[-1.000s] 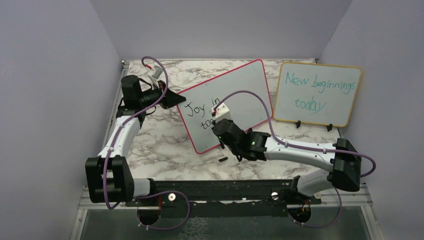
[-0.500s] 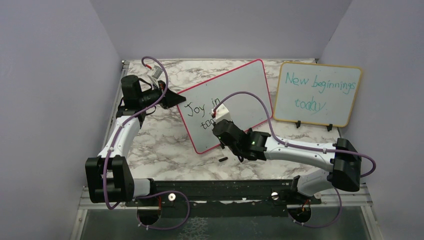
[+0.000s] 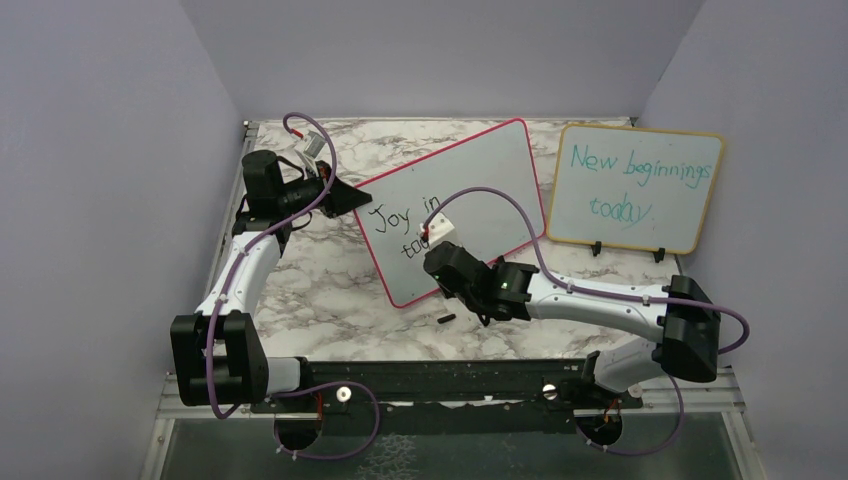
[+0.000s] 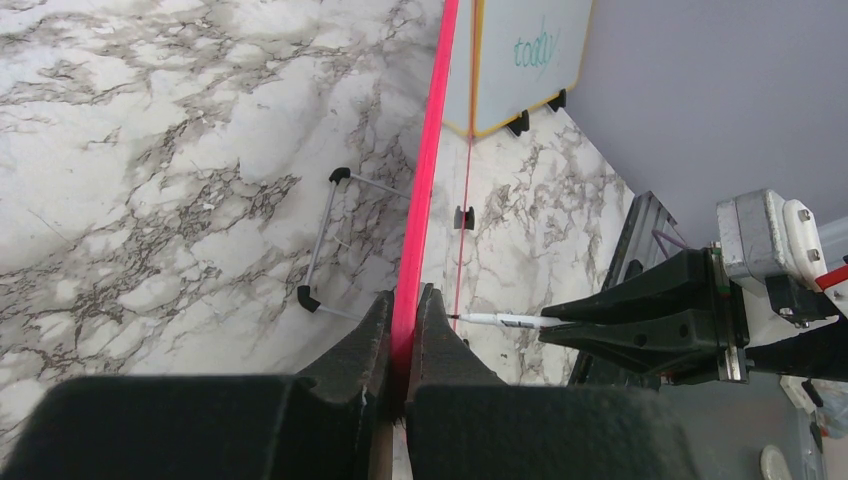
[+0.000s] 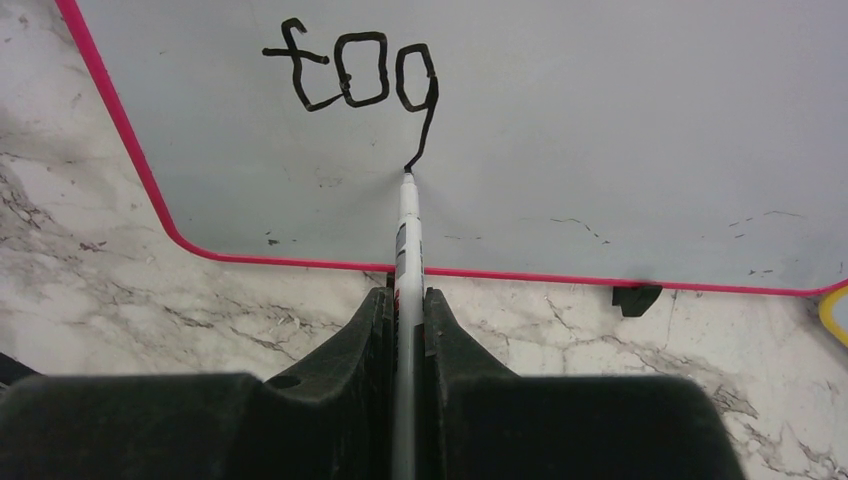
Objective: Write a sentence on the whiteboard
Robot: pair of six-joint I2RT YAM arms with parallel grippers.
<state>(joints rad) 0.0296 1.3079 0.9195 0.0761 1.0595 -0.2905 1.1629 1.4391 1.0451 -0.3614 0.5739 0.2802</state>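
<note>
left gripper [image 4: 405, 305] clamped on the red rim of the whiteboard [image 3: 470, 160], pinching its left edge and propping it tilted on the marble table [image 3: 320, 290]

whiteboard sits centre-left of the table; in the top view its long axis runs from lower left up to upper right

sentence [image 3: 385, 218] is black ink, "Joy in" on the top line; in the right wrist view the second line reads "tog" so far, so the writing is judged not even half done

marker [image 5: 407, 215] is pinched between the closed fingers of the right gripper [image 5: 406, 300]; its barrel points straight ahead at the board face and its tip touches the foot of the "g" tail

key relation: the blank board for the remaining letters lies to the right of the tip along the board's long axis, so the next strokes likely need the tip lifted and carried right and up to the line level; the right arm is the one at the writing spot, the left only steadies the board

small dark piece [image 3: 446, 319] on the table below the board, maybe a cap, cannot tell

yellow-framed board [image 3: 680, 215] with teal writing stands at far right, well apart from both arms

vs one second ago: the right wrist has slid a little down and left as the "g" tail was drawn, while the left arm and the board have not moved
</note>
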